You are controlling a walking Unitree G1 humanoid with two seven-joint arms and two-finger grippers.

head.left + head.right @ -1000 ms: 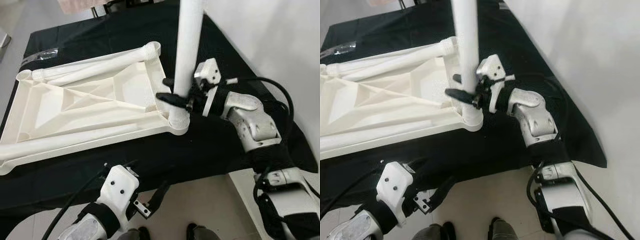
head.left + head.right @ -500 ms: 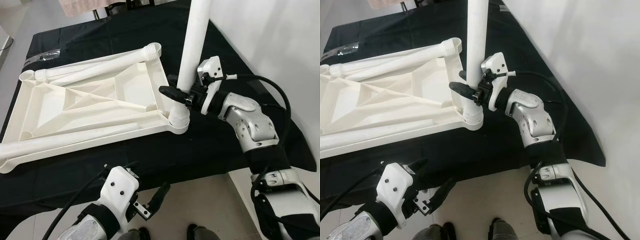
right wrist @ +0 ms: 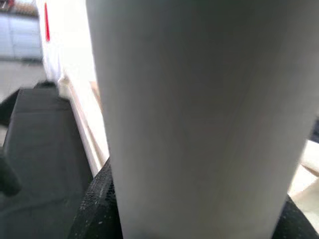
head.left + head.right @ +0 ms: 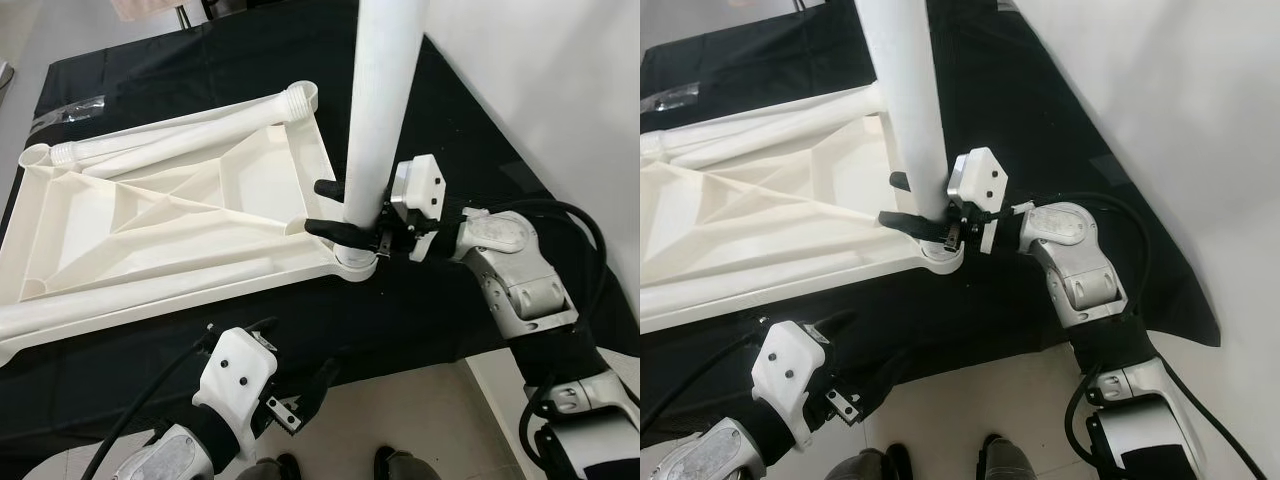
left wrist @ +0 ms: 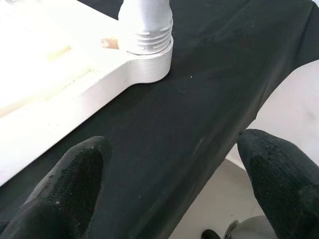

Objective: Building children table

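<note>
The white plastic table top (image 4: 180,215) lies upside down on the black cloth. A white leg (image 4: 380,110) stands upright in the socket (image 4: 355,265) at its near right corner. My right gripper (image 4: 333,208) is shut on this leg just above the socket, one black finger on each side. The right wrist view has the leg (image 3: 199,114) pressed close against the camera. My left gripper (image 5: 169,164) hangs open at the table's front edge, with nothing between its fingers (image 5: 70,189). The left wrist view looks at the threaded foot of the leg (image 5: 147,42) in the socket.
Three loose white legs lie on the table top, two (image 4: 190,130) along the far edge and one (image 4: 120,290) along the near edge. The black cloth (image 4: 450,130) hangs over the table's edges. A white wall (image 4: 560,90) rises at right. Pale floor (image 4: 420,410) lies below.
My right wrist has turned around the leg and shifted sideways. The leg, which stood straighter half a second ago, now leans a little. My left arm has barely moved.
</note>
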